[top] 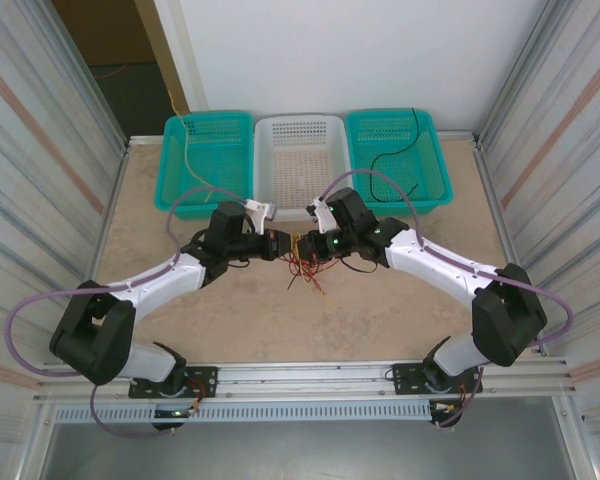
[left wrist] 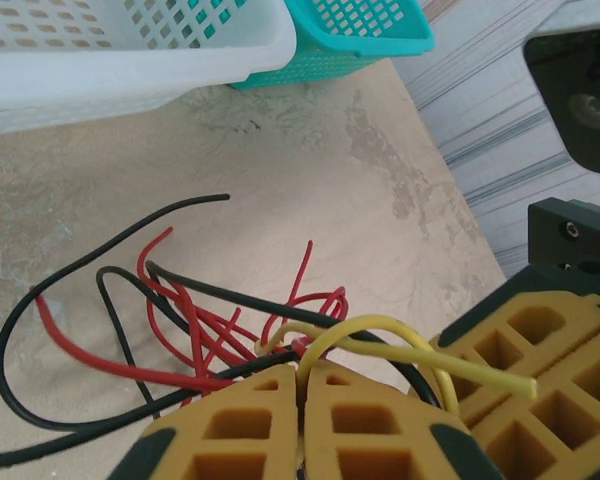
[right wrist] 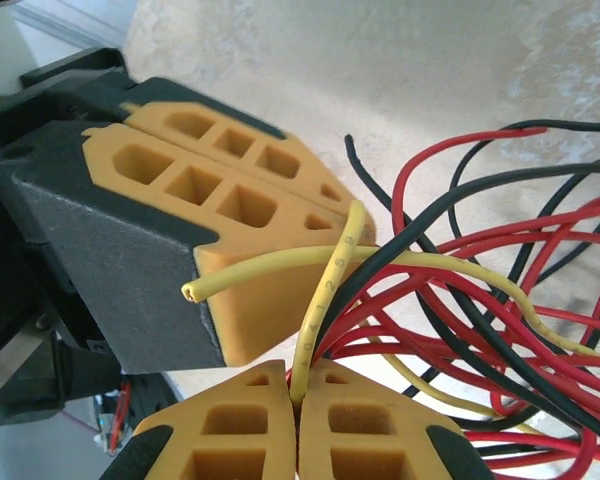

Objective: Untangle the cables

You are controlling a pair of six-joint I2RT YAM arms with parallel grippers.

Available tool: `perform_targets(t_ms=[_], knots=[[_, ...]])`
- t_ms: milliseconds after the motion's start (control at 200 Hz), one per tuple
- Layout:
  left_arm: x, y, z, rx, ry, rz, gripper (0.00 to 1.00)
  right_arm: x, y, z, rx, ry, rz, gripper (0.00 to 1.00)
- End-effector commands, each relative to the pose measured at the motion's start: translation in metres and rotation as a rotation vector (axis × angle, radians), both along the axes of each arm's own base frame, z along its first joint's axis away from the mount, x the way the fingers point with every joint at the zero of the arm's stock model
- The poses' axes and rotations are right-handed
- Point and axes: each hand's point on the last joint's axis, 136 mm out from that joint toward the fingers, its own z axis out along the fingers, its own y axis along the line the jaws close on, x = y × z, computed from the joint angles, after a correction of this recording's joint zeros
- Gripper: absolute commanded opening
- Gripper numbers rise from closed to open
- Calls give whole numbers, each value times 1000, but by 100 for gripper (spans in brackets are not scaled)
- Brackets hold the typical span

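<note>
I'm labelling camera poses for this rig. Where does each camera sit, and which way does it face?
Top external: above and behind the robot, facing down at the table; left arm and right arm meet at the cables.
Left wrist: on the left arm, facing the cables past its shut left gripper.
Right wrist: likewise, right gripper pinching the yellow cable.
Shared: each wrist view shows the other gripper.

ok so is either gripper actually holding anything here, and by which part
Both are. The left gripper and right gripper each pinch the thin yellow wire between their fingertips, on a short loop beside the red and black wire tangle.
</note>
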Motion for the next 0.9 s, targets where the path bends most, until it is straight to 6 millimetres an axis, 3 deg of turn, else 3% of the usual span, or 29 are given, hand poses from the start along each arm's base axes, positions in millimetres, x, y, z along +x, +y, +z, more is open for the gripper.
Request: perform_targets(t_ms=[0, 50, 115, 426, 711, 897], knots=[[1, -3, 27, -37, -75, 2, 2, 12, -16, -8, -83, -33, -95, 31], [-1, -4, 32, -44, -71, 5, 0, 20, -30, -18, -165, -41, -164, 45], [-5, -6, 38, -57, -63, 1, 0, 30, -46, -30, -257, -44, -239, 52], [-24, -15, 64, -126, -1, -17, 0, 43, -61, -52, -328, -26, -357, 57], [-18, -9, 132, -378, 32, 15, 0, 34, -78, -121, -347, 185, -419, 54], [-1, 17, 171, -595, 69, 96, 0, 30, -96, -130, -331, 229, -482, 53]])
